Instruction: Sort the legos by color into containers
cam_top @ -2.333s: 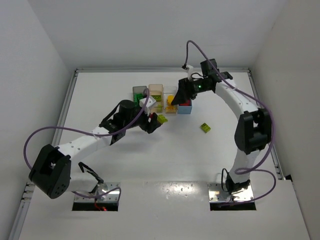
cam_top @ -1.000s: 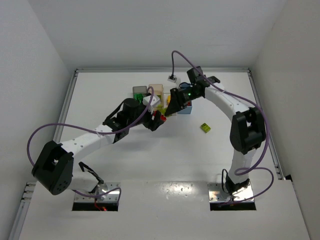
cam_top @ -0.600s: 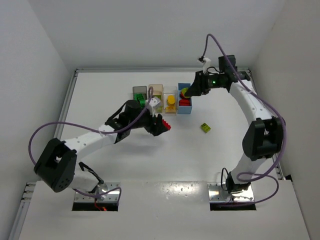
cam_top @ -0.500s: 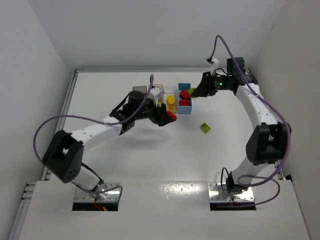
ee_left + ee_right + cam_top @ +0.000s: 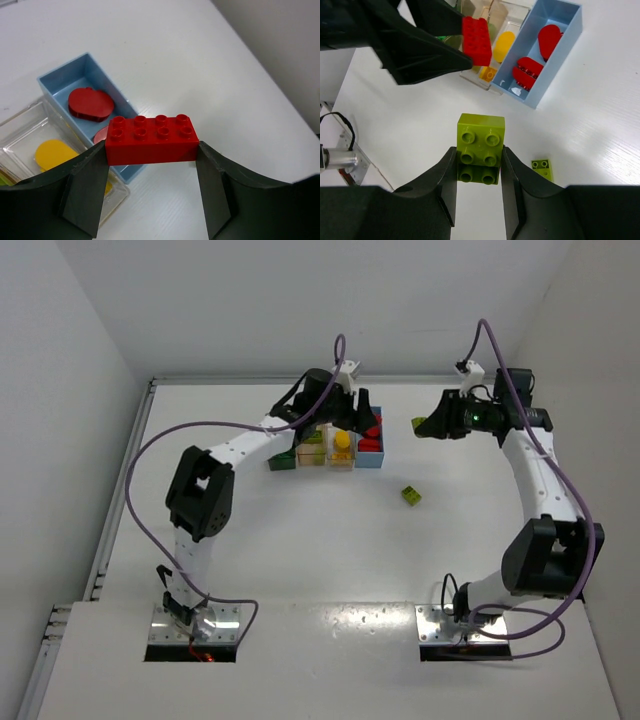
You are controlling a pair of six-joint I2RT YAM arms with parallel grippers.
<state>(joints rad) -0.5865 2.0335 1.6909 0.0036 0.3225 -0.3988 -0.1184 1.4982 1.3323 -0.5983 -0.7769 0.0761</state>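
Your left pincer (image 5: 151,161), half-spread, grips the red brick (image 5: 151,140): centre it over the blue bin (image 5: 60,82) below it before opening; right pincer (image 5: 479,167) pinches a lime brick (image 5: 480,142).

We say robot lab — small test booth. We see plain white walls (image 5: 70,340) on three sides, white table (image 5: 300,540), two robot arms (image 5: 235,450) bolted on metal plates (image 5: 462,626) at near edge, purple cables (image 5: 141,462) looping loose. Toy bricks (image 5: 411,495) and little bins (image 5: 370,458) on table — test things.
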